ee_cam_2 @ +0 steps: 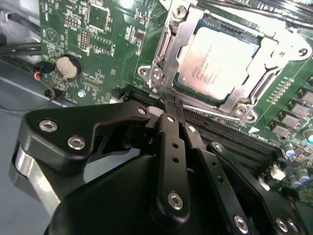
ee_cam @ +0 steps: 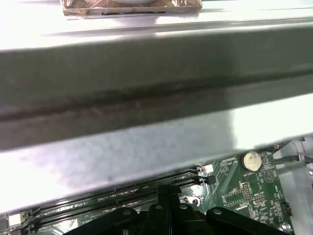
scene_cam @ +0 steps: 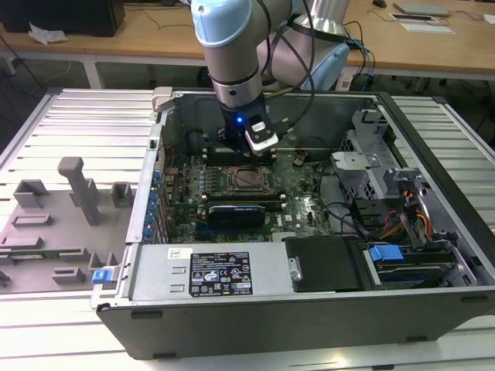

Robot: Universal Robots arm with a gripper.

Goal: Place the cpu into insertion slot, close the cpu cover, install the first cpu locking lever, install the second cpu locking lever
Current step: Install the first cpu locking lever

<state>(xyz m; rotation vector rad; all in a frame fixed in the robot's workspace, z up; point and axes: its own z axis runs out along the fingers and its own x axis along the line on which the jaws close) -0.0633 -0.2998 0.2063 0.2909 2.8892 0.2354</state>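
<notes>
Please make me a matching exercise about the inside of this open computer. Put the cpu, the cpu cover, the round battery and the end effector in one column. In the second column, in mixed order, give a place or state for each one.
Column one
1. cpu
2. cpu cover
3. round battery
4. end effector

Column two
A. black, next to the cover's edge
B. silvery frame, lying flat around the chip
C. pale square, framed by the cover
D. on the green board, apart from the cover

Pairs: 1-C, 2-B, 3-D, 4-A
</notes>
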